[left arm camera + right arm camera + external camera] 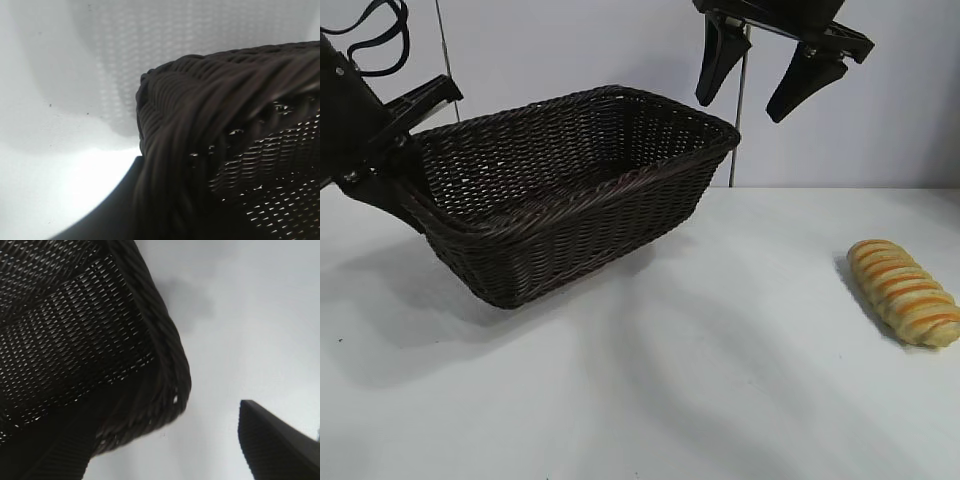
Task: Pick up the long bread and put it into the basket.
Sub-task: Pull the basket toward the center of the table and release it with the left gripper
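A long bread point(905, 291), pale yellow with orange-brown ridges, lies on the white counter point(650, 400) at the near right, roughly four o'clock from the basket point(570, 190) and well apart from it. Nothing touches the loaf. Farther back, the dark woven basket sits tilted, its left end raised off the counter and its open top facing up and toward the camera. The left tool point(395, 150) grips the basket's left rim at about nine o'clock, one finger showing above the braided edge and the arm reaching in from the frame's left side. The left wrist view shows that braided rim point(200, 115) close up against the camera, with the counter point(60, 100) below. Farthest back, the right tool point(760, 95) hangs in the air above the basket's far right corner, at about one o'clock, its two dark fingers point(718, 60) spread apart and holding nothing. The right wrist view looks down on that corner point(165, 355).
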`<state>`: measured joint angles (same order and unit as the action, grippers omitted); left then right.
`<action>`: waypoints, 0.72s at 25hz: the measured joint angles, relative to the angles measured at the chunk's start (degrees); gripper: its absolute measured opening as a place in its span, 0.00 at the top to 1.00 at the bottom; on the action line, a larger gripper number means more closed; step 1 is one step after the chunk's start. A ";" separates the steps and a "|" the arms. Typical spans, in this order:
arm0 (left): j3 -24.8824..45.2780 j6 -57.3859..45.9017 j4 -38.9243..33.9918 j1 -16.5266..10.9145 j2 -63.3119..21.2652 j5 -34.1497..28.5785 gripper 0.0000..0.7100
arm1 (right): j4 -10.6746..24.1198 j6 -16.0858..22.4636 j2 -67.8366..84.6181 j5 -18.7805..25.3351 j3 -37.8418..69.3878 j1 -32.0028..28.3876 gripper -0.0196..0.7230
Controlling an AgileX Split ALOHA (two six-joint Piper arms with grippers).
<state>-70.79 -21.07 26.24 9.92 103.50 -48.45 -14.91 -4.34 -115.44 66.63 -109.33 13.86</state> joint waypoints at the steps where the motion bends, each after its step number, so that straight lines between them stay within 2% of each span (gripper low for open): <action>1: -0.22 1.38 0.27 -0.71 0.00 -0.45 0.85 | 0.00 0.00 0.00 0.06 0.00 0.00 0.21; 6: -2.42 7.23 0.68 -4.23 0.04 -3.17 0.85 | -0.05 0.00 0.00 0.12 0.00 0.00 0.21; 11: -5.94 11.98 1.30 -4.40 2.45 -7.48 0.85 | -0.05 0.00 0.00 0.30 0.00 0.00 0.21; 18: -17.19 20.41 1.63 -4.40 10.99 -14.93 0.85 | -0.05 0.00 0.00 0.30 0.00 0.00 0.21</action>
<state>-87.98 -0.66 27.87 5.52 114.49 -63.38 -14.96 -4.34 -115.44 66.93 -109.33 13.86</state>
